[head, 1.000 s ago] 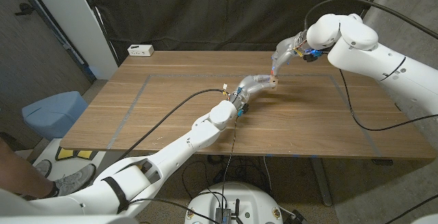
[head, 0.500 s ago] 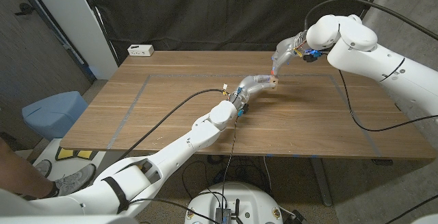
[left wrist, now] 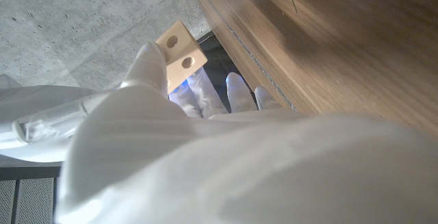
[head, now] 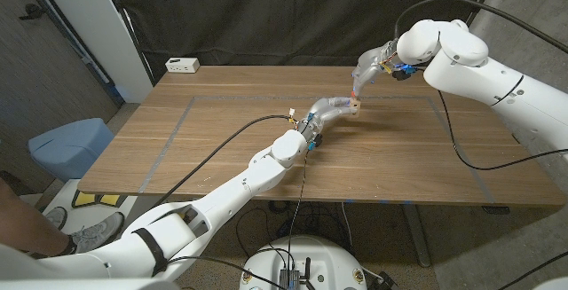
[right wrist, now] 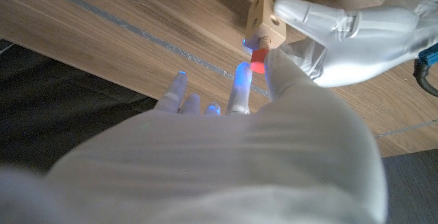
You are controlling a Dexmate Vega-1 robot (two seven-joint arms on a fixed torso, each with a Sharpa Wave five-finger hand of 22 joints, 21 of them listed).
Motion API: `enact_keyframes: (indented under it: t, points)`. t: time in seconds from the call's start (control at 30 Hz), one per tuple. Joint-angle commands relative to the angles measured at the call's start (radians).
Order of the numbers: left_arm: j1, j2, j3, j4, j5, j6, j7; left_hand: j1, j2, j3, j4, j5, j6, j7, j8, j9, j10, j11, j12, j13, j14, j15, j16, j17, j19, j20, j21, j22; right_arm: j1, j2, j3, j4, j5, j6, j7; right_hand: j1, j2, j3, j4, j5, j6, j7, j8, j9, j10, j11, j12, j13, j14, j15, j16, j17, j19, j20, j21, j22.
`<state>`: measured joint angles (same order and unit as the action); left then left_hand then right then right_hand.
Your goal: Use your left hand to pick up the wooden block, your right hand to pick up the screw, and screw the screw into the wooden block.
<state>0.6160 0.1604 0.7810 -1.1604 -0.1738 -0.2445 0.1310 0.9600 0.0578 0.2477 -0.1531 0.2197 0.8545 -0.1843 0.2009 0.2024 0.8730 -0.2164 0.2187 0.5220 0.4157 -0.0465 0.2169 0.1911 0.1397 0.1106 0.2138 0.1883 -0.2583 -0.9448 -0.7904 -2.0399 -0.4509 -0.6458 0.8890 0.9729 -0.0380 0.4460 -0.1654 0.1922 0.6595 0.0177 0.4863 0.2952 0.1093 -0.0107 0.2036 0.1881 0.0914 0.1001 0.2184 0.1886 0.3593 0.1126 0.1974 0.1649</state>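
Over the table's far middle, my left hand holds a small pale wooden block by its fingertips. The block shows two round holes on one face. My right hand reaches down to it from behind and pinches a screw with a red head. The screw's tip sits against a face of the block, which my left hand grips from the side. My right hand has its other fingers spread beneath the screw. How deep the shaft sits is hidden.
The wooden table carries a taped rectangle outline. A white box sits at its far left corner. A blue bin stands on the floor to the left, near a person's leg and shoe. Cables hang from both arms.
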Motion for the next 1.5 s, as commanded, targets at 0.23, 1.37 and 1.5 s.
enact_keyframes:
  t: [0.23, 1.37, 1.5]
  points:
    - [-0.001, -0.001, -0.002, 0.002, -0.005, 0.002, -0.004, 0.001, 0.009, 0.002, 0.005, 0.007, 0.018, 0.006, 0.010, 0.004, 0.006, -0.003, 0.010, 0.010, 0.008, -0.066, -0.002, 0.001, -0.001, 0.002, 0.005, 0.004, -0.008, 0.003, -0.001, 0.007, 0.013, -0.001, -0.013, 0.020, 0.003, 0.007, -0.001, 0.000, 0.021, -0.012, 0.021, 0.011, 0.019, -0.004, 0.003, 0.004, 0.017, -0.011, 0.007, 0.004, 0.014, -0.007, 0.003, 0.005]
    - [0.007, 0.002, 0.002, -0.013, -0.001, 0.007, 0.001, 0.000, 0.011, 0.003, 0.006, 0.008, 0.017, 0.008, 0.009, 0.004, 0.006, -0.003, 0.008, 0.011, 0.008, -0.063, -0.003, 0.001, 0.000, 0.004, 0.005, 0.004, -0.048, -0.026, 0.022, -0.034, 0.031, -0.023, -0.064, 0.029, 0.012, -0.003, 0.005, -0.002, 0.081, -0.029, 0.070, 0.026, 0.089, -0.027, 0.010, 0.004, 0.060, -0.038, 0.015, 0.007, 0.044, -0.033, 0.004, 0.005]
    - [0.007, 0.001, 0.002, -0.012, -0.002, 0.006, 0.001, 0.002, 0.012, 0.004, 0.004, 0.008, 0.018, 0.010, 0.010, 0.004, 0.006, -0.003, 0.009, 0.012, 0.009, -0.063, -0.003, 0.001, 0.001, 0.007, 0.006, 0.004, -0.052, -0.027, 0.023, -0.037, 0.030, -0.028, -0.072, 0.027, 0.016, -0.005, 0.008, -0.002, 0.092, -0.029, 0.075, 0.025, 0.096, -0.034, 0.009, 0.004, 0.067, -0.042, 0.017, 0.008, 0.050, -0.036, 0.005, 0.005]
